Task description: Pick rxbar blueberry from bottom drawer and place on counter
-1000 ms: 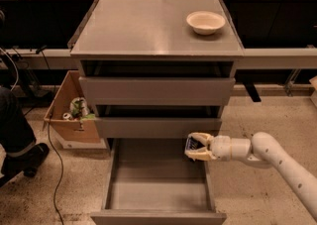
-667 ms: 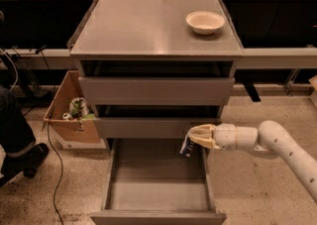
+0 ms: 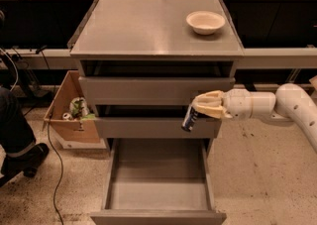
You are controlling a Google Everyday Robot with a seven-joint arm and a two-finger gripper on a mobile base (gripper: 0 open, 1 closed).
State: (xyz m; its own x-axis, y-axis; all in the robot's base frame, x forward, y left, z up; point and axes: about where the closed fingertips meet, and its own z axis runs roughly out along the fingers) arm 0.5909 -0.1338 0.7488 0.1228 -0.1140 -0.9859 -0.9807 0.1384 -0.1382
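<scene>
My gripper (image 3: pixel 202 107) reaches in from the right and is shut on the rxbar blueberry (image 3: pixel 189 118), a small dark bar that hangs down from the fingertips in front of the middle drawer's front. The bottom drawer (image 3: pixel 157 171) is pulled wide open below it and its inside looks bare. The counter (image 3: pixel 143 26), the flat grey top of the cabinet, lies above and behind the gripper.
A pale bowl (image 3: pixel 205 22) stands on the counter's back right. A cardboard box (image 3: pixel 69 112) with items sits on the floor left of the cabinet. A person's leg and shoe (image 3: pixel 17 142) are at far left. A cable (image 3: pixel 53 164) runs across the floor.
The gripper has risen with the bar from just above the open bottom drawer to the level of the middle drawer's front. The bar now hangs more upright.
</scene>
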